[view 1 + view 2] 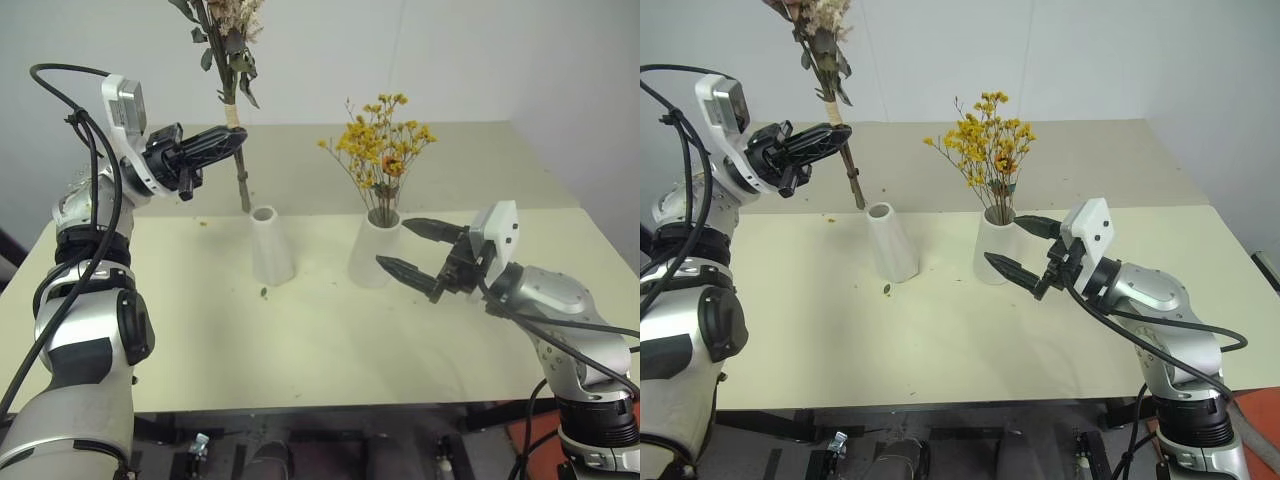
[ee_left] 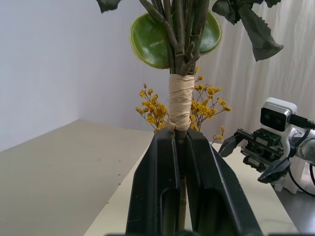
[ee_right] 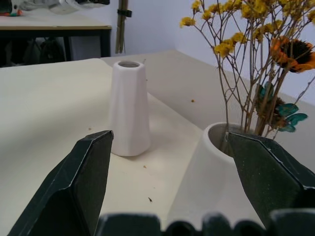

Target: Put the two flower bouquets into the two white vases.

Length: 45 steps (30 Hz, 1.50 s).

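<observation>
Table [image 1: 300, 350] is a pale cream top running across the middle of the frame, plain white wall behind it, with a few tiny bits of plant litter [image 1: 263, 292] scattered near the vases

Slim vase [image 1: 270, 245] sits just left of centre, mouth bare. Stout vase [image 1: 378, 248] stands right beside it to the right, not touching, and the yellow spray [image 1: 380, 145] already stands in it, fanning up toward the top middle

Left gripper [image 1: 225, 140] is up in the upper left, fingers pressed together on the rose bunch [image 1: 232, 60] just below its raffia wrap. The bunch is held nearly upright, heads cut off by the top edge, stem end hanging above and a bit left of the slim vase's mouth, behind it

Right gripper [image 1: 415, 248] is at centre right, fingers spread wide, tips just beside the stout vase with nothing between them. In the right wrist view another table shows in the upper left, with dark clutter under it
</observation>
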Available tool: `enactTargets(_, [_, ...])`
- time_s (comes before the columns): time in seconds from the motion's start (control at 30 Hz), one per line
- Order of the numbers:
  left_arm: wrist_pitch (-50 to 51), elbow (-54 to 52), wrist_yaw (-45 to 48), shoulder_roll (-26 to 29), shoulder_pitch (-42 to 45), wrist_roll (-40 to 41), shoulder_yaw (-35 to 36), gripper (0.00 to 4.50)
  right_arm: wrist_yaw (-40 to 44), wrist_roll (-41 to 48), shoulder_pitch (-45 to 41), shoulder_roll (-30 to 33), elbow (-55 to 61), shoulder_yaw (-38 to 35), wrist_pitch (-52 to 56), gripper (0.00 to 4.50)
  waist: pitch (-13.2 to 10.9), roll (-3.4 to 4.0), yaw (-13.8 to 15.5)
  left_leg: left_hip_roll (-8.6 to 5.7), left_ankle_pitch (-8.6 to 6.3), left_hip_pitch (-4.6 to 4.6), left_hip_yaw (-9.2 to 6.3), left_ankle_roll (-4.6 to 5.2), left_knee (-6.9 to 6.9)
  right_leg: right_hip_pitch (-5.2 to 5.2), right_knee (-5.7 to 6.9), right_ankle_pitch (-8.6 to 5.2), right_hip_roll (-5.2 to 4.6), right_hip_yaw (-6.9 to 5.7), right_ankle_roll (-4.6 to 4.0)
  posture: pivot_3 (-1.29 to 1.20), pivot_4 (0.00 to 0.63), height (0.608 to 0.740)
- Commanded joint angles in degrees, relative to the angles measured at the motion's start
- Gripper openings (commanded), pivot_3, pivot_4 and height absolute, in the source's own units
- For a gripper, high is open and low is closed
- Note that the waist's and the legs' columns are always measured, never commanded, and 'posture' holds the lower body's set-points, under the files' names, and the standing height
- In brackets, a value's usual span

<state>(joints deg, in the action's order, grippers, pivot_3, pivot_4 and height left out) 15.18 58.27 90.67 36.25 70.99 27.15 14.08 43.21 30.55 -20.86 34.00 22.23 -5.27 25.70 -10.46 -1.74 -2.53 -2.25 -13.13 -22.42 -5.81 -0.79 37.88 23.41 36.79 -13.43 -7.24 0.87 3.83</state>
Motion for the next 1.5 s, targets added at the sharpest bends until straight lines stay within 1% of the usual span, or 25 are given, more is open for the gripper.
enactTargets(0.03, [-0.54, -1.28, 0.33, 0.61, 2.20, 0.89, 1.65, 0.01, -0.30, 0.91, -0.91, -0.34, 1.91, -0.50, -0.34, 4.30, 0.00, 0.00, 0.00, 0.00, 0.00, 0.00, 0.00, 0.00, 0.00, 0.00, 0.00, 0.00, 0.00, 0.00, 0.00, 0.00, 0.150, 0.740])
enactTargets(0.27, [-1.44, -1.06, -0.50, -0.54, 2.42, 0.51, 1.84, 0.01, -0.33, 0.63, -1.62, -1.25, 1.69, 0.18, -0.45, 4.30, 0.00, 0.00, 0.06, 0.00, 0.00, 0.00, 0.00, 0.00, 0.00, 0.00, 0.01, 0.00, 0.00, 0.00, 0.00, 0.00, 0.150, 0.740])
enactTargets(0.73, [-3.91, 1.37, -1.17, -3.36, 3.40, -0.90, 1.16, 0.01, -1.79, 0.66, -0.04, -1.92, 3.98, 0.09, -0.13, 4.30, 0.00, 0.00, 0.00, 0.00, 0.00, -0.01, 0.00, 0.00, 0.00, 0.02, 0.02, 0.00, 0.00, 0.00, 0.00, 0.00, 0.150, 0.740])
enactTargets(1.07, [-4.21, 2.04, -1.59, -4.20, 1.47, -2.37, 1.14, 0.01, -2.47, 1.13, 0.70, -1.13, 5.10, -0.69, 0.43, 4.30, 0.00, 0.00, 0.02, 0.00, 0.00, -0.01, 0.00, 0.00, 0.00, 0.02, 0.02, 0.00, 0.00, 0.00, 0.00, 0.00, 0.150, 0.740])
enactTargets(1.5, [-3.37, -0.15, -2.79, -4.43, -1.95, -2.30, 1.23, 0.01, -3.01, 1.36, 1.32, -0.97, 6.24, -1.33, 1.04, 4.30, 0.00, 0.00, 0.01, 0.00, 0.00, 0.00, 0.00, 0.00, 0.00, 0.03, 0.05, 0.00, 0.00, 0.01, 0.00, 0.00, 0.150, 0.740])
